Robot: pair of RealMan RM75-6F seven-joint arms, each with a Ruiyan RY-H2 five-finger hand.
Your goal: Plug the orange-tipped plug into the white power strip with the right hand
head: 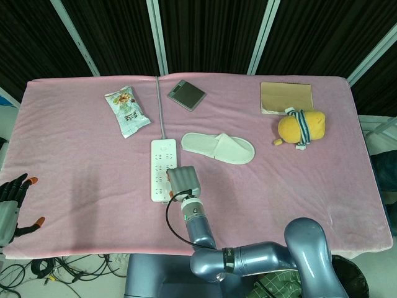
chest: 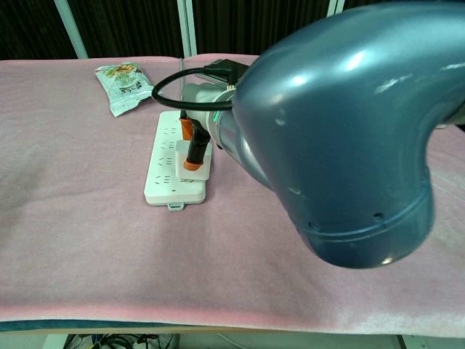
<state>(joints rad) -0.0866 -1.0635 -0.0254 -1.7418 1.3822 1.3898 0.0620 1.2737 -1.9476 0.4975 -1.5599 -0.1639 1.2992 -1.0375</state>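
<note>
The white power strip (head: 162, 162) lies lengthwise on the pink cloth left of centre, its grey cable (head: 162, 105) running to the far edge. My right hand (head: 184, 181) sits over the strip's near right part, back of the hand up, covering the plug in the head view. In the chest view, dark orange-tipped fingers (chest: 193, 151) pinch a white plug (chest: 201, 158) that stands on the right side of the power strip (chest: 168, 163). I cannot tell how deep it sits. My left hand (head: 12, 202) is held above the table's left edge, fingers spread, holding nothing.
A snack packet (head: 127, 112) lies far left of the strip. A dark flat device (head: 186, 94), a white slipper (head: 218, 148), a brown pad (head: 285, 97) and a yellow plush toy (head: 301, 126) lie further back and right. My right forearm (chest: 341, 123) fills much of the chest view.
</note>
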